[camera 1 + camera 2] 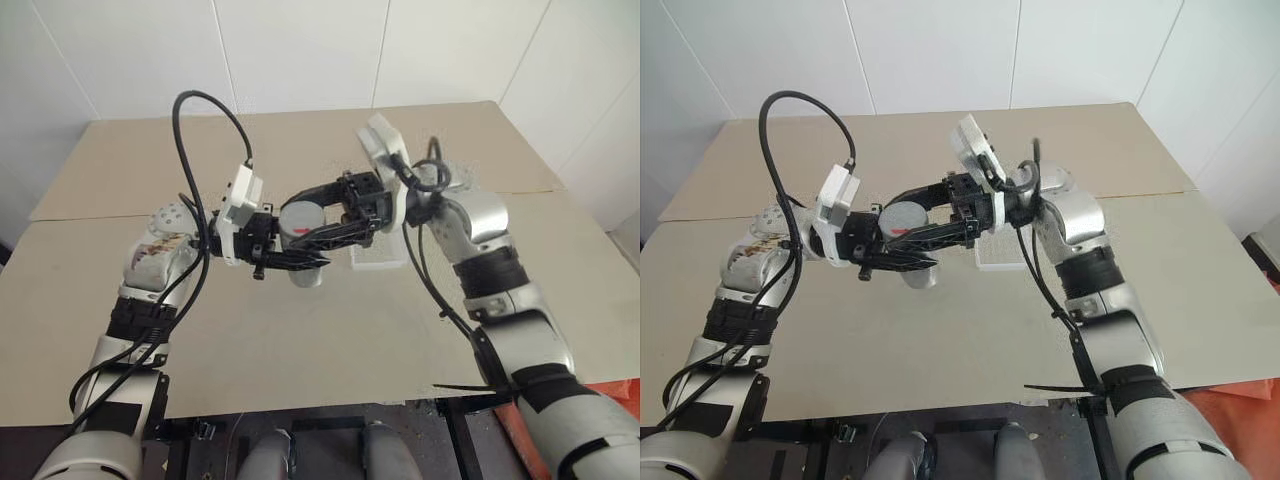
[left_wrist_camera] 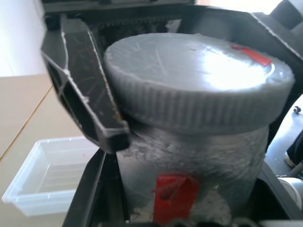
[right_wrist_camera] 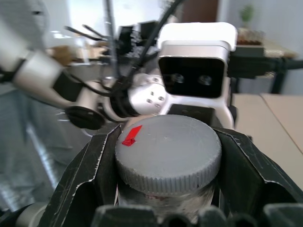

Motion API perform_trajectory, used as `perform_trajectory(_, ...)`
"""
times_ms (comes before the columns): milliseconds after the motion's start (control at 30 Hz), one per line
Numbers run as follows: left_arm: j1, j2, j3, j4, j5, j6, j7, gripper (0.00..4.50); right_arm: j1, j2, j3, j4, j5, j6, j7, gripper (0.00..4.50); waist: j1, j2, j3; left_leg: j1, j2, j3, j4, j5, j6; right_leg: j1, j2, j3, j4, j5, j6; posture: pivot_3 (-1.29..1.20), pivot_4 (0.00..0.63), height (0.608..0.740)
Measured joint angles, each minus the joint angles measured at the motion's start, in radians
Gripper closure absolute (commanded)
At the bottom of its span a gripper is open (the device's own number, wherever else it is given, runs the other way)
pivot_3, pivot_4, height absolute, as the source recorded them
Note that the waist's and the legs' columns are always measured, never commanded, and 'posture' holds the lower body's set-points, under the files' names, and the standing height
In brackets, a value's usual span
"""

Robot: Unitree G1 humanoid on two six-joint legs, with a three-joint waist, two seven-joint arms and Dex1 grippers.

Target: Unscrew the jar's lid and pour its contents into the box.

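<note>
Jar [image 1: 303, 270] held in mid-air over the table [image 1: 300, 330], between both arms, so that one can brace the body while the other turns the cap. Head views: left gripper [image 1: 300, 262] clamped on the jar body; right gripper [image 1: 315, 222] reaching in from the right, jaws closed about the grey lid [image 1: 299, 216]. The box [image 1: 378, 256] lies on the table just right of the jar, ready for pouring. Left wrist view: lid [image 2: 199, 85] seated on the jar [image 2: 189, 165], red stripe visible; box [image 2: 47, 175] beyond. Right wrist view: both fingers [image 3: 85, 175] pressed against the lid's [image 3: 168, 151] ribbed edge; lid apparently not yet off.
</note>
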Motion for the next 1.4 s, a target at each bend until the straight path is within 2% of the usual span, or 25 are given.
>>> perform_trajectory(133,0.027,0.021,0.022,-0.009,0.001,0.016,0.004,2.57,-0.065,0.027,0.071,0.15,0.033,-0.094,0.032,1.72,-0.008,0.0,0.0,0.0,0.0,0.0,0.0,0.0,0.0,0.0,0.0,0.0,0.0,0.0,0.0,0.0,0.15,0.74)
perform_trajectory(167,0.033,0.024,0.027,-0.009,0.001,0.016,0.004,2.57,-0.077,0.032,0.078,0.172,0.036,-0.11,0.035,0.98,-0.008,0.0,0.0,0.0,0.0,0.0,0.0,0.0,0.0,0.0,0.0,0.0,0.0,0.0,0.0,0.0,0.15,0.74)
perform_trajectory(267,0.039,0.016,0.032,-0.012,0.0,0.027,0.021,2.57,-0.109,0.088,0.098,0.224,0.032,-0.145,0.042,0.13,-0.012,0.0,0.0,0.0,0.0,0.0,0.0,0.0,-0.001,-0.001,0.0,0.0,0.002,0.0,0.0,0.0,0.15,0.74)
perform_trajectory(300,0.041,0.017,0.032,-0.013,0.003,0.03,0.032,2.57,-0.112,0.09,0.093,0.232,0.031,-0.144,0.042,0.06,-0.012,0.0,0.0,0.0,0.0,-0.001,0.0,0.0,-0.001,-0.001,0.0,0.0,0.003,0.0,0.0,0.0,0.15,0.74)
perform_trajectory(433,0.043,0.024,0.038,-0.018,0.003,0.032,0.057,2.57,-0.11,0.092,0.041,0.226,0.019,-0.121,0.026,0.06,-0.004,0.0,0.0,-0.001,0.0,-0.001,0.001,0.0,-0.001,-0.001,-0.001,-0.001,0.003,0.0,0.0,0.0,0.15,0.74)
perform_trajectory(600,0.07,0.066,0.086,0.005,0.004,0.032,0.086,2.57,0.001,-0.011,-0.063,0.054,-0.002,-0.061,-0.11,0.06,0.008,0.0,0.0,-0.001,0.0,-0.001,0.001,0.0,0.0,-0.001,-0.001,-0.001,0.003,0.0,0.0,0.0,0.15,0.74)
perform_trajectory(767,0.073,0.061,0.097,0.038,0.006,0.016,0.111,2.57,0.094,-0.046,-0.092,-0.172,-0.011,0.077,-0.285,0.06,0.003,0.0,0.0,-0.001,0.0,0.0,0.001,0.0,0.0,-0.002,-0.001,0.0,0.004,0.0,0.0,0.0,0.15,0.74)
perform_trajectory(900,0.063,0.044,0.097,0.083,0.01,0.005,0.129,2.57,0.13,-0.018,-0.093,-0.352,-0.032,0.207,-0.494,0.06,0.004,0.0,0.0,-0.001,0.0,0.001,0.001,0.0,0.0,-0.003,-0.001,0.0,0.005,0.0,0.0,0.0,0.15,0.74)
perform_trajectory(1033,0.045,0.041,0.096,0.09,0.011,-0.01,0.132,2.57,0.138,0.017,-0.085,-0.451,-0.041,0.288,-0.615,0.06,0.008,0.0,0.0,-0.001,0.0,0.0,0.001,0.0,0.0,-0.002,-0.001,0.0,0.005,0.0,0.0,0.0,0.15,0.74)
perform_trajectory(1233,0.031,0.036,0.087,0.103,0.011,-0.012,0.13,2.57,0.155,0.065,-0.048,-0.495,-0.068,0.33,-0.695,0.06,0.006,0.0,0.0,-0.001,-0.001,0.0,0.001,0.0,0.001,-0.002,-0.001,0.0,0.005,0.0,0.0,0.0,0.15,0.74)
perform_trajectory(1400,0.031,0.036,0.087,0.103,0.011,-0.012,0.126,2.57,0.15,0.098,-0.04,-0.442,-0.11,0.329,-0.727,0.06,0.005,0.0,0.0,-0.001,-0.001,0.001,0.001,0.0,0.001,-0.002,-0.001,0.0,0.005,0.0,0.0,0.0,0.15,0.74)
